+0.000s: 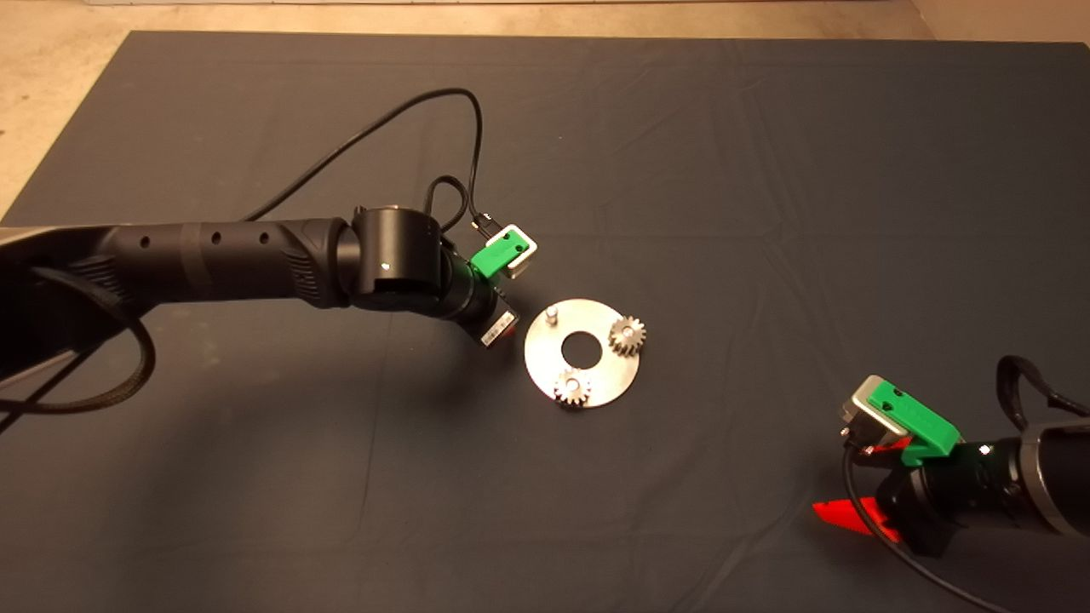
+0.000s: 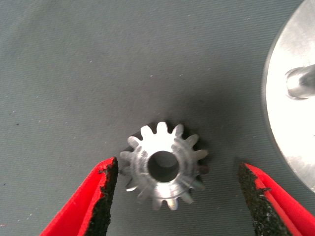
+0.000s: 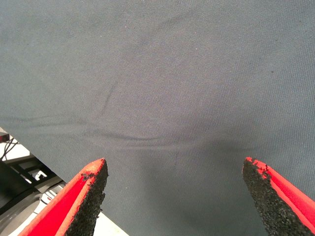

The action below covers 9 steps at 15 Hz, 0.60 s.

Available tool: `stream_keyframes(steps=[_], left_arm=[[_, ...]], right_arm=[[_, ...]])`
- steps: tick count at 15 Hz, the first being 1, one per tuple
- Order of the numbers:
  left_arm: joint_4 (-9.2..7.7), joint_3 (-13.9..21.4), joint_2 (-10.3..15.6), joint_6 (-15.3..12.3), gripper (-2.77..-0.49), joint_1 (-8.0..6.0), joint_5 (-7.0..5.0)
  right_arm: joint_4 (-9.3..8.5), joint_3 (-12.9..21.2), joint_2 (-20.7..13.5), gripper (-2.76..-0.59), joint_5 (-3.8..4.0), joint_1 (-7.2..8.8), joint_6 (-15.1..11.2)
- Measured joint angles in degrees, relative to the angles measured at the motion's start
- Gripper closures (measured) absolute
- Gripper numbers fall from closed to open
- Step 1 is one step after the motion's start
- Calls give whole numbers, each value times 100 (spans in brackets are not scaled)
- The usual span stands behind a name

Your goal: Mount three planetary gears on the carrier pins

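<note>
The shiny round carrier disc (image 1: 545, 362) lies mid-mat. Two planetary gears (image 1: 628, 335) (image 1: 572, 388) sit on two of its carrier pins, and a third pin (image 1: 552, 315) stands bare. A third gear (image 2: 165, 167) lies flat on the mat just beside the disc's rim (image 2: 290, 123). My left gripper (image 2: 177, 164) hangs over that gear, open, with one finger on each side and neither touching it. In the head view the left wrist (image 1: 494, 302) hides this gear. My right gripper (image 3: 174, 162) is parked open at the mat's lower right, one red finger (image 1: 839, 515) showing.
The dark mat (image 1: 766, 170) covers most of the table, and bare floor (image 1: 51, 85) shows at the far left. A black cable (image 1: 400, 115) loops up from the left wrist. The right wrist view shows the mat's edge with floor clutter (image 3: 19, 177) beyond.
</note>
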<state>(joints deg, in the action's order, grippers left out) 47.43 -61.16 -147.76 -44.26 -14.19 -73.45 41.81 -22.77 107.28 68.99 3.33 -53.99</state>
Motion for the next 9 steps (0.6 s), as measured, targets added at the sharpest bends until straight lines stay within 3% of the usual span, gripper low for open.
stream_keyframes(steps=[7, 9], left_arm=[[57, -9, -1, 106, -126, 0, -4], [57, -22, -1, 111, -125, 0, -7]], right_arm=[[0, 0, 0, -202, 0, 0, 0], [0, -2, 0, -202, 0, 0, 0]])
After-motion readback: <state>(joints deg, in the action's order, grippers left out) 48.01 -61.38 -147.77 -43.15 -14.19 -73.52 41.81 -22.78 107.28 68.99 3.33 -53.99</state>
